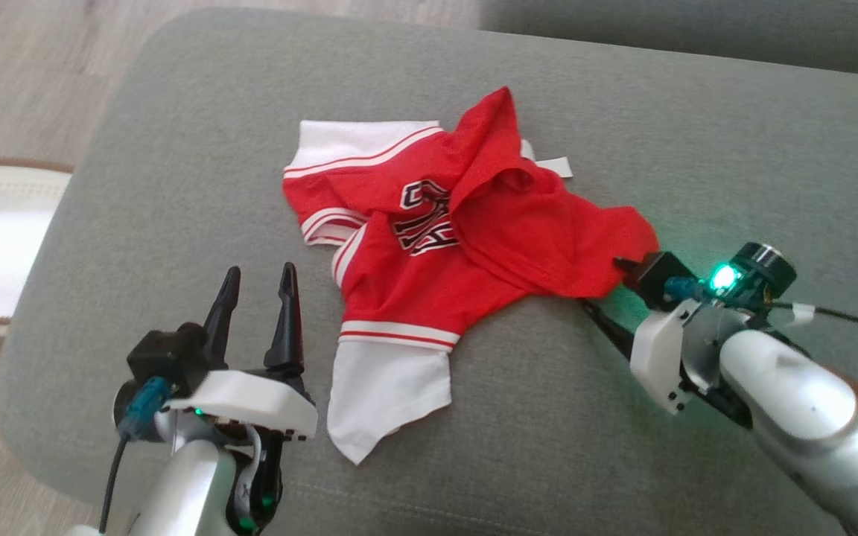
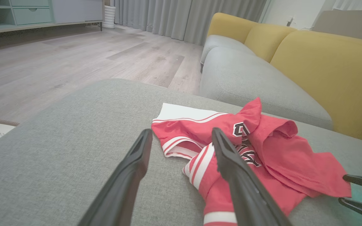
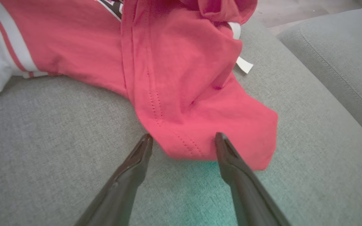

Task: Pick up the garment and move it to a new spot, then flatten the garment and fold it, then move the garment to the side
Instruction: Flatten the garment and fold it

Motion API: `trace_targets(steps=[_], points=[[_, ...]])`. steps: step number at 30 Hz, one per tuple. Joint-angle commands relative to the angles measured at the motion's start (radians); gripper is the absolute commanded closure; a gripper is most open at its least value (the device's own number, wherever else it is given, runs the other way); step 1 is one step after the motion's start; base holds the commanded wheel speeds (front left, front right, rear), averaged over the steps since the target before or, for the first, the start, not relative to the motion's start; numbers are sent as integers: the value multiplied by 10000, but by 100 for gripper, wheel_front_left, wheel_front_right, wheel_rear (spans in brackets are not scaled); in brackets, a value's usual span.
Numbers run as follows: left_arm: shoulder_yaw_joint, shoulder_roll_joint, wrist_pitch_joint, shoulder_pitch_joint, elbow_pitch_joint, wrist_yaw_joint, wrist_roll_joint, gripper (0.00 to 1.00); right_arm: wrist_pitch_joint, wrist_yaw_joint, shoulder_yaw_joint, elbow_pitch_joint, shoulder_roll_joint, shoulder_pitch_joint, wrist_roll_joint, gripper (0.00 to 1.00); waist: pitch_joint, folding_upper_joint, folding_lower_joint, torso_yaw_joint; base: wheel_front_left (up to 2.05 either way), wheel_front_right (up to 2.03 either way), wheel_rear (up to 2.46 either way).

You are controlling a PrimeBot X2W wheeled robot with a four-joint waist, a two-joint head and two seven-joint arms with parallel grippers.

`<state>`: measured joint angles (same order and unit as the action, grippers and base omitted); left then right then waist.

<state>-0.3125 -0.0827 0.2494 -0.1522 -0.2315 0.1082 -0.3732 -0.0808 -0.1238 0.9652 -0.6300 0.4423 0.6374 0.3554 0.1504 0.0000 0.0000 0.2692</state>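
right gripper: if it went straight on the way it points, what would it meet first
The garment: its red hem corner lies right at the fingertips of the open right gripper. Whether they already touch the cloth is unclear.

Silvery-grey forearms (image 1: 801, 406) end in white plastic wrist brackets (image 1: 250, 398). The left tool (image 1: 259, 269) and right tool (image 1: 602, 283) each carry two long, tapering black fingers (image 1: 285, 313). Teal-plugged black cables (image 1: 112, 476) trail from both wrists, where green lights (image 1: 723, 278) glow.
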Motion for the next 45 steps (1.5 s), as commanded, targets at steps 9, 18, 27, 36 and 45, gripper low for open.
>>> trace_targets(steps=[9, 18, 27, 36, 45], points=[[873, 257, 124, -271, 161, -427, 439, 0, 747, -69, 675, -569, 54, 1007, 1700, 100, 88, 0, 0, 457, 0, 0, 0], [1142, 314, 124, -184, 166, -568, 565, 0, 1275, -69, 107, -19, 475, 1926, 3353, 100, 166, 0, 0, 303, 0, 0, 0], [696, 323, 124, -663, 393, -468, 320, 0, 724, -69, -535, -830, 1422, 3255, 5181, 100, 1097, 0, 0, 393, 0, 0, 0], [272, 324, 124, -1016, 506, -212, 140, 0, 420, -69, -752, -3019, 1458, 3989, 6251, 18, 1617, 0, 0, 703, 0, 0, 0], [397, 324, 124, -827, 376, -168, 188, 0, 2204, -69, -83, -3159, 1034, 3650, 6001, 0, 885, 0, 0, 394, 0, 0, 0]])
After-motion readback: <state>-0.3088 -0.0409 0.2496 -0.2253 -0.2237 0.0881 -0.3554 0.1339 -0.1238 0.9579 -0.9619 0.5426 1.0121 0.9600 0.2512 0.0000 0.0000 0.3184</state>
